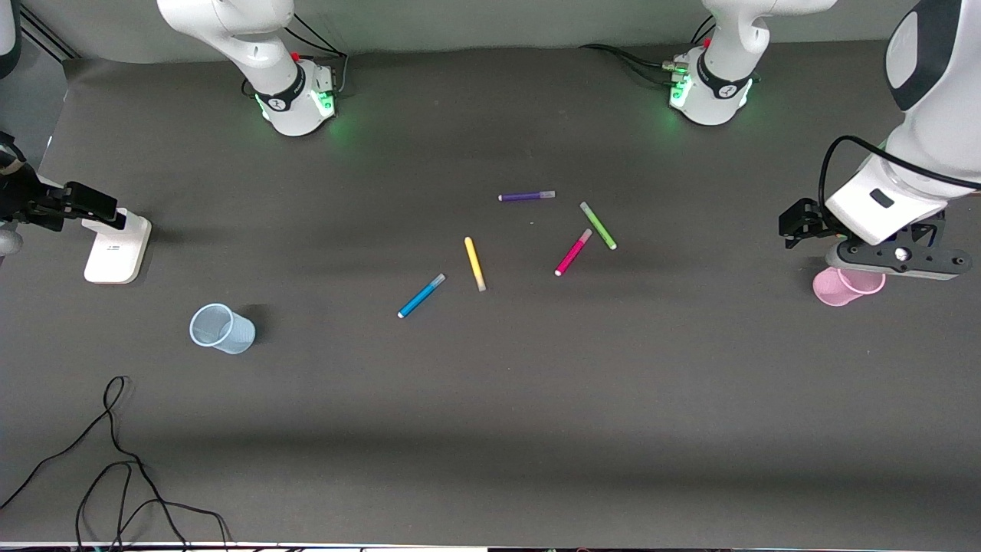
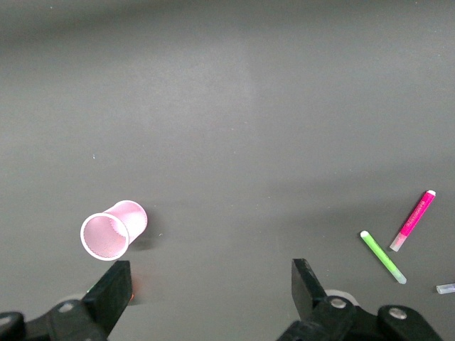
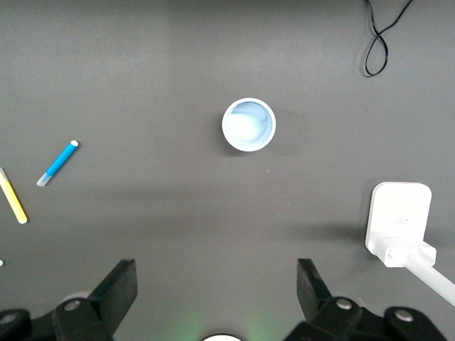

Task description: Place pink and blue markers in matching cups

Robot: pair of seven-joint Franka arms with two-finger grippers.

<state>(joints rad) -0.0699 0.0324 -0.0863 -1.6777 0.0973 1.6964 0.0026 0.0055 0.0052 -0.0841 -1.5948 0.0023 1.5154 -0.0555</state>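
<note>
Both grippers (image 2: 206,295) (image 3: 217,291) gape; pink cup (image 1: 843,287) near table's end.

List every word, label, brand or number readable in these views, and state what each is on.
No text can be read.
White block at the right arm's end of the table: a faint dark mark, too small to read.
Pink marker: a printed line along the barrel, too blurred to read.
Robot bases: a small dark emblem on the collar, no letters legible.
Cups and other markers: no visible print.
</note>
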